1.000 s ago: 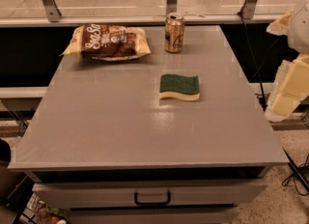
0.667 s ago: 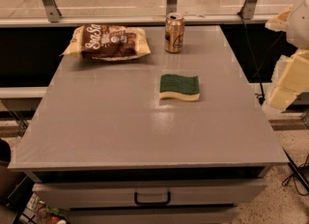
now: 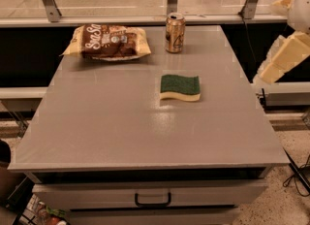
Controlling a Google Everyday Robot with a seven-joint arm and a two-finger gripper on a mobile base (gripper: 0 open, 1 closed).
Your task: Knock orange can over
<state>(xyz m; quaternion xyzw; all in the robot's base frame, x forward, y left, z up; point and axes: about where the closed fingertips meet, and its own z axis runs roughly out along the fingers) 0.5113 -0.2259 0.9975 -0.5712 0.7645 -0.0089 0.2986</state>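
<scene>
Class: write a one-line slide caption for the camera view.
Upright orange can at the far edge of the table beside a snack bag, sponge nearer; gripper hangs off the right side.

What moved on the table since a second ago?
Nothing on the table moved. Only the end effector, out past its right edge, shifted: it drifted slightly toward the table. It took hold of nothing. The orange can still stands upright at the back, and the snack bag and sponge stayed put.

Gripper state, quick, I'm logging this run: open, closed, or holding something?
Gripper: open; it is at the view's right edge, beside the table, well apart from the upright orange can.
</scene>
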